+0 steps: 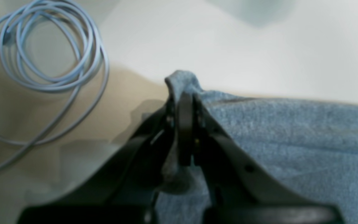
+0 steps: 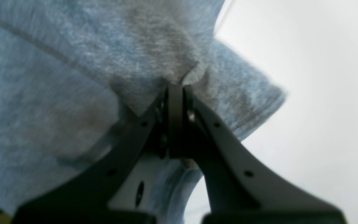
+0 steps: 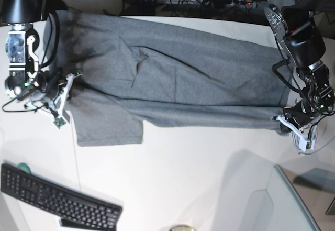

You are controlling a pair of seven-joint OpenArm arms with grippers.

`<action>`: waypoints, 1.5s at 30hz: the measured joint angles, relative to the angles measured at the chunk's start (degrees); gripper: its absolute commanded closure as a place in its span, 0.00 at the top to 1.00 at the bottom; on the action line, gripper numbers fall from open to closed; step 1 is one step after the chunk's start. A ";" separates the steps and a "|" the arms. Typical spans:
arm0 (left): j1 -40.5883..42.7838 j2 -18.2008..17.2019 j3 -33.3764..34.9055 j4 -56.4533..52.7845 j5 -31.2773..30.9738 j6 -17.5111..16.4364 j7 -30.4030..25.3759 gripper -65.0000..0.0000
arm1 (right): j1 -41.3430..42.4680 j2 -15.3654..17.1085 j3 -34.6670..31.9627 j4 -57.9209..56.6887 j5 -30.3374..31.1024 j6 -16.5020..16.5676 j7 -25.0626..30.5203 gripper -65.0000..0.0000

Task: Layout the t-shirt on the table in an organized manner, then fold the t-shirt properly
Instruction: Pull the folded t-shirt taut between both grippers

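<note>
Both grippers, left gripper (image 1: 185, 93) and right gripper (image 2: 175, 88), are clamped on opposite ends of the t-shirt (image 3: 172, 79), which is stretched across the table (image 3: 199, 173). Layout step is in hand. Next move likely calls for lowering the fabric flat under even tension before release.

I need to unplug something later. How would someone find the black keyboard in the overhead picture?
Start from the grey t-shirt stretched across the white table. Go to the table's lower left corner, below the shirt's hanging sleeve. The keyboard lies there at a slant, the only black, keyed slab on the tabletop.
</note>
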 measured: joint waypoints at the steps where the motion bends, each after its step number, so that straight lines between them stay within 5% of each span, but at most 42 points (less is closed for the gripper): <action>1: 0.02 -0.22 0.22 0.00 0.02 0.02 0.02 0.00 | -0.11 0.00 -0.07 0.48 0.24 0.00 -0.61 0.00; 9: 0.50 -0.37 0.28 -0.07 0.35 0.02 -3.32 0.00 | -2.78 -2.80 5.22 1.62 0.26 0.00 -2.10 0.00; 27: 1.40 -0.24 0.31 -0.04 0.37 0.02 -3.80 0.00 | -4.33 -5.86 5.27 6.73 -0.02 0.00 -4.48 0.00; 30: 1.73 -0.22 0.33 0.00 0.20 0.02 -4.00 0.00 | -4.00 -6.21 5.29 8.15 -0.17 0.00 -8.22 0.00; 45: 5.57 -0.26 0.33 6.29 -0.20 0.00 -3.96 0.00 | -4.09 -5.92 5.66 5.16 0.00 0.00 -8.26 0.00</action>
